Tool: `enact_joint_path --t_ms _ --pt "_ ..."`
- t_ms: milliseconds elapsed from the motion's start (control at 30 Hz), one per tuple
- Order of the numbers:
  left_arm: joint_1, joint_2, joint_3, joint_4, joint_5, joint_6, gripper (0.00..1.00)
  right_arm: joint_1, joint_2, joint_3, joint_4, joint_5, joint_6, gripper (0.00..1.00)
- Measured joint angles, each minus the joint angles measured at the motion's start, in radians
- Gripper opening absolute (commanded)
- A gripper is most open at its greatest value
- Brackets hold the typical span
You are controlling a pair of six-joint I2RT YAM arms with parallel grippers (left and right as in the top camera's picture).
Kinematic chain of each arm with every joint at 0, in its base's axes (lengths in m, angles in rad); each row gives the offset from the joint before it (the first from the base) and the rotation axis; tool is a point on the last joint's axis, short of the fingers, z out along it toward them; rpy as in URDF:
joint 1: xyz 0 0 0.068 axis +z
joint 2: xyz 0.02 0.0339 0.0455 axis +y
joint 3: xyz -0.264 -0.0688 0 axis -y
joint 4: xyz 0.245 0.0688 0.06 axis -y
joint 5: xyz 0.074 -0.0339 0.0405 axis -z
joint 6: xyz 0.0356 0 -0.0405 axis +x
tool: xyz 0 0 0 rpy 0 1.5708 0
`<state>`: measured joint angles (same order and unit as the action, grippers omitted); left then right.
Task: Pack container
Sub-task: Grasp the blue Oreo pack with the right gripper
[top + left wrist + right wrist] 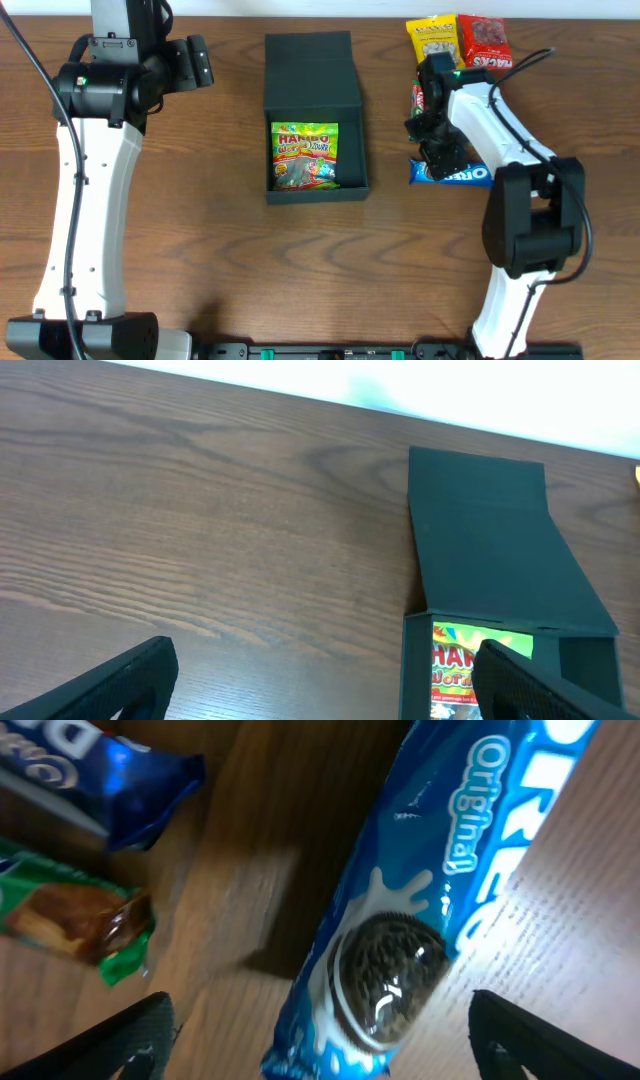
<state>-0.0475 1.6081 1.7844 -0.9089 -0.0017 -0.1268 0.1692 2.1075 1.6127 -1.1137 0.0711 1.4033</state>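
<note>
The dark teal-black container (314,110) stands open at the table's middle, its flap lid (309,70) folded back. A green Haribo gummy packet (305,156) lies inside it. The left wrist view shows the container (500,540) and the packet (470,660) too. My left gripper (320,690) is open and empty over bare wood left of the container. My right gripper (320,1050) is open, its fingers either side of a blue Oreo packet (430,890), which lies on the table (465,173) right of the container.
A yellow snack bag (432,42) and a red one (484,42) lie at the back right. A green-wrapped chocolate bar (75,920) and another blue packet (95,780) lie near the Oreo packet. The table's back edge (300,395) runs behind the container.
</note>
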Motion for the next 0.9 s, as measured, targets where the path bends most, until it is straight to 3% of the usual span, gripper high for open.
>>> enact_joint_path --t_ms 67,200,433,667,833,900 --pt "0.000 0.000 0.000 0.000 0.000 0.000 0.95 0.000 0.022 0.000 0.000 -0.003 0.002 0.88" --pt "0.000 0.000 0.000 0.001 0.000 0.000 0.95 -0.001 0.056 -0.003 0.011 -0.005 0.002 0.75" --pt "0.000 0.000 0.000 0.019 0.000 0.000 0.95 -0.004 0.063 -0.004 0.036 0.008 0.001 0.68" --pt "0.000 0.000 0.000 0.028 0.000 0.000 0.95 -0.008 0.084 -0.003 0.042 0.008 -0.005 0.47" --pt "0.000 0.000 0.000 0.028 0.000 0.000 0.95 -0.033 0.084 -0.002 0.029 -0.004 -0.007 0.27" --pt "0.000 0.000 0.000 0.028 0.000 0.000 0.95 -0.062 0.084 -0.001 -0.014 -0.011 -0.019 0.15"
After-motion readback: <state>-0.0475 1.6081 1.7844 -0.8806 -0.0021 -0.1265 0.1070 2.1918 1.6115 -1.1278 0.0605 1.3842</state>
